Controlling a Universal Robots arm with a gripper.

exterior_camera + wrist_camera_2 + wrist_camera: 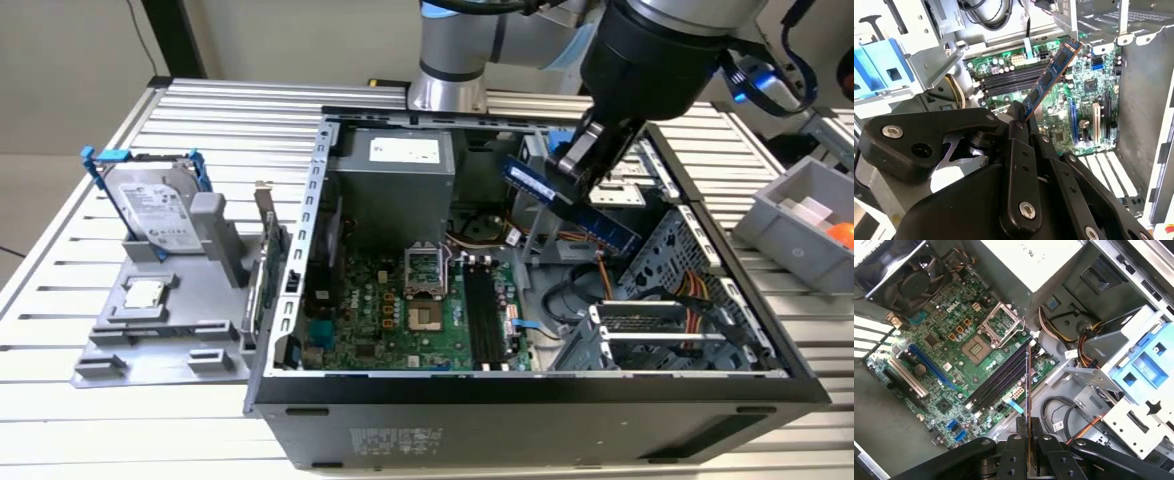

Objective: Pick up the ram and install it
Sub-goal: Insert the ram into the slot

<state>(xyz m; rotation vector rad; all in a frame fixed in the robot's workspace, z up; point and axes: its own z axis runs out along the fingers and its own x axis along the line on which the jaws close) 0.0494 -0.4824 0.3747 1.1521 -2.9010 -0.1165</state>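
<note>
Hanging over the open computer case [320,205], the ram [601,218] is sitting well above the memory slots [483,315] and off to their side, toward the exterior view's right; you are clamping it near its middle, the gripper [577,168] closed on the board, and the rest of the stick is jutting out tilted rather than level with the slots. In the first wrist view the ram [1028,390] is showing edge-on and crossing the memory slots [999,382] at an angle instead of running along them; in the second wrist view the ram [1051,75] is reaching from the gripper [1019,117] out over the slots [1004,80]; nothing is seated yet.

You are, in my judgement, risking a skewed entry; if the stick is coming down unaligned, one corner is likely catching the slot wall and bending. Because you are gripping the stick near its middle, pressing may be pivoting the board in the fingers. The cables [1089,340] beside the slots may be snagging a free end. Whether the slot latches are standing open, I cannot tell.
</note>
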